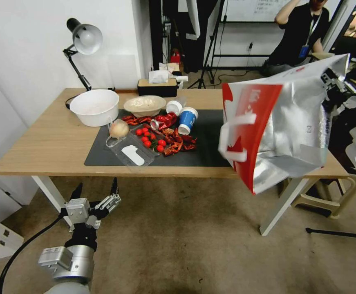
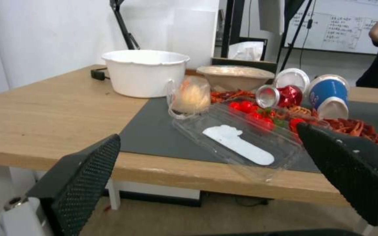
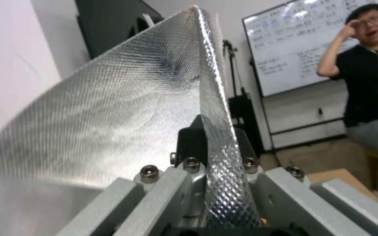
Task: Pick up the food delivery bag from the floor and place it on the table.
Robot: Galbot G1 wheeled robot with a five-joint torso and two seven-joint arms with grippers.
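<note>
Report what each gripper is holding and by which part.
The right gripper is shut on the food delivery bag, pinching the foil edge at its open top. The left gripper is open and holds nothing, low in front of the table.

Bare table (image 1: 43, 139) left of clutter (image 1: 157, 130)
</note>
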